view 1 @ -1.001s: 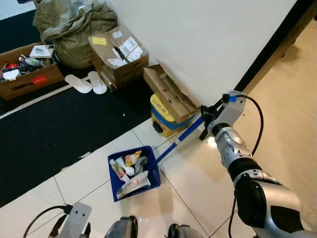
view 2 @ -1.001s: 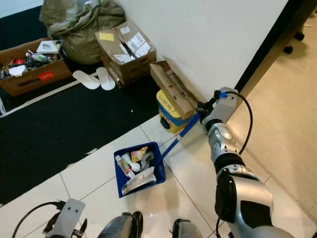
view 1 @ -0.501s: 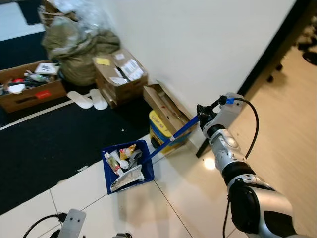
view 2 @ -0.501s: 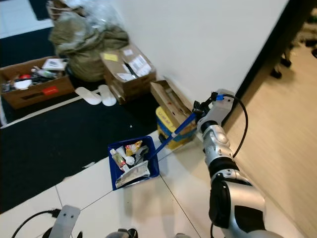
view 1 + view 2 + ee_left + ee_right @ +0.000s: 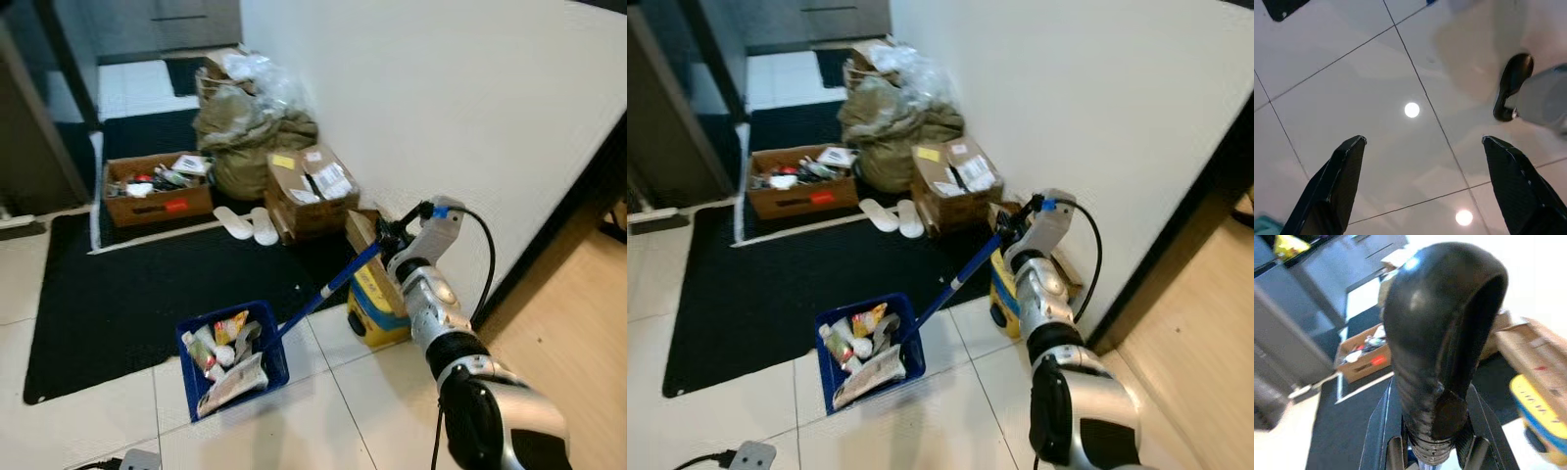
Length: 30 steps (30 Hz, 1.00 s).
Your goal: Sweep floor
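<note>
The right wrist view looks straight down a black ribbed rubber handle grip (image 5: pixel 1442 347), with the right gripper (image 5: pixel 1432 450) clamped around its base. From the head, that same gripper (image 5: pixel 386 238) holds the top of a long blue pole (image 5: pixel 318 293) slanting down to a blue plastic dustpan (image 5: pixel 192 349) full of wrappers and tubes on the white tiled floor (image 5: pixel 323 421), at the edge of a black mat (image 5: pixel 118 279). The left gripper (image 5: pixel 1425 188) hangs over bare tile, fingers spread wide. Half a second ago the camera pointed lower and further right; now it takes in more of the mat. A yellow-and-blue container (image 5: pixel 375 297) is partly hidden behind the arm.
</note>
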{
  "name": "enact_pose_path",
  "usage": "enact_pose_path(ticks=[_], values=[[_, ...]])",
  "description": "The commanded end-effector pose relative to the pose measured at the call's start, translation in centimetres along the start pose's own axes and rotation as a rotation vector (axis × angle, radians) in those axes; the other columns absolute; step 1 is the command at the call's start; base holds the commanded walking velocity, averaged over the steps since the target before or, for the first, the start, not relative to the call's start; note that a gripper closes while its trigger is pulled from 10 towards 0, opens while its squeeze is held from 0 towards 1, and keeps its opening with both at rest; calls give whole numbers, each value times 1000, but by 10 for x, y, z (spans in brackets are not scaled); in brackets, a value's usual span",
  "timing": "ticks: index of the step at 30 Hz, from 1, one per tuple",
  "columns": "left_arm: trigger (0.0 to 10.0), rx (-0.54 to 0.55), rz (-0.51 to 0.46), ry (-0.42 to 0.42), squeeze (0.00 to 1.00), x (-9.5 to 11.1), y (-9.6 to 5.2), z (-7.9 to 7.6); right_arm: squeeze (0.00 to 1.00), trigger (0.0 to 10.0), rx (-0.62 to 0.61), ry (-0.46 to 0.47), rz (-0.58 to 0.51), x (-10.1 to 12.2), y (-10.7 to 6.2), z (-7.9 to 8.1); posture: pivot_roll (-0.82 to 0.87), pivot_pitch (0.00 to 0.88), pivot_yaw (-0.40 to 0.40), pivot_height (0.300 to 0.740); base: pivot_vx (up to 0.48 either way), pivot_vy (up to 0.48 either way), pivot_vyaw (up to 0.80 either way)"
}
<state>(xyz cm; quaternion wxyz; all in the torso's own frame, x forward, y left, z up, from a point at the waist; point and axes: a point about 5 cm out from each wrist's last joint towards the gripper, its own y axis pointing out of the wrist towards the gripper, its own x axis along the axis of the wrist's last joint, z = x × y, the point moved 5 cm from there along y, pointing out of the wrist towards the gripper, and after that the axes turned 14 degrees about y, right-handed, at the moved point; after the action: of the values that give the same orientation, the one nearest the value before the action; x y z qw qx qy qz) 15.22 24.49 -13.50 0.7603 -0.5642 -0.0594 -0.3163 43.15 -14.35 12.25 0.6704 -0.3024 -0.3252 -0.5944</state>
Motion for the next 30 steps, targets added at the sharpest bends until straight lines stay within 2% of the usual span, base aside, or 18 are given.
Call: enact_pose_path(ticks=[1, 4, 5, 6, 7, 8, 19, 27, 30], values=[[10000, -25, 10, -4, 0, 0, 0, -6, 0, 0, 41, 35, -58, 8, 2, 11, 77, 0, -54, 740, 0, 0, 0], [10000, -29, 8, -4, 0, 1, 1, -7, 0, 0, 41, 44, -53, 6, 1, 12, 77, 0, -54, 740, 0, 0, 0], [10000, -35, 7, -2, 0, 2, 1, -8, 0, 1255, 37, 30, -38, 3, 1, 11, 74, 0, -56, 740, 266, 0, 0], [10000, -39, 6, -1, 0, 2, 1, -10, 0, 4627, 35, 18, -27, 0, 1, 11, 74, 0, -56, 740, 289, 0, 0], [10000, -48, 10, 3, 0, 1, 1, -12, 0, 3882, 48, 2, -14, -4, -1, 12, 73, 0, -56, 740, 352, 0, 0], [10000, -51, 12, 4, 0, 0, 0, -13, 0, 9961, 57, -6, -13, -5, -1, 14, 71, 0, -58, 740, 360, 0, 0], [10000, -65, 24, 6, 0, -2, 0, -17, 0, 10000, 101, -54, 25, -18, -3, 25, 69, 0, -64, 740, 372, 0, 0], [10000, -67, 15, 7, 0, 2, 1, -18, 0, 10000, 123, -51, 47, -28, -5, 31, 68, 0, -66, 740, 390, 0, 644], [10000, -70, 15, 9, 0, 2, 1, -19, 0, 10000, 129, -34, 43, -28, -5, 33, 69, 0, -64, 740, 399, 0, 0]])
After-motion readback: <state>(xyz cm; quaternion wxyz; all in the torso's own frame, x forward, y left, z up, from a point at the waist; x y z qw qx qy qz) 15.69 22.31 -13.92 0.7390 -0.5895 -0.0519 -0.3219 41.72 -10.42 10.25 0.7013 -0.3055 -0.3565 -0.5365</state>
